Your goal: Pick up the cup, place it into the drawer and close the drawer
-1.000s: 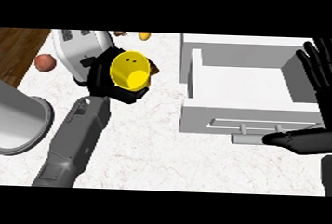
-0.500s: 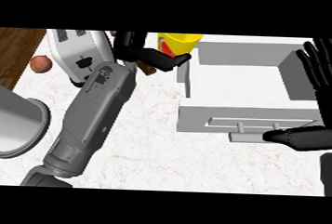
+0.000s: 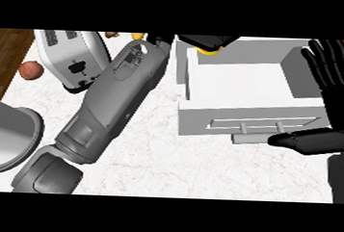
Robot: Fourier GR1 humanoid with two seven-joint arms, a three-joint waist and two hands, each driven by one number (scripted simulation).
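Cup point(image 3: 208, 51) is hanging over drawer's point(image 3: 247, 87) far-left corner, left hand point(image 3: 206, 40) curling around it; right hand point(image 3: 331, 75) resting open-fingered at counter's point(image 3: 166, 156) right edge.

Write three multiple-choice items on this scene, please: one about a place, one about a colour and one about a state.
1. Where does the toaster stand? A) left of the drawer B) inside the drawer C) right of the drawer
2. What colour is the cup? A) red B) yellow C) blue
3. How is the drawer? A) shut B) open C) tipped over
Answers: 1 A, it sits at the view's left; 2 B, yellow shows under the left hand; 3 B, its inside shows.
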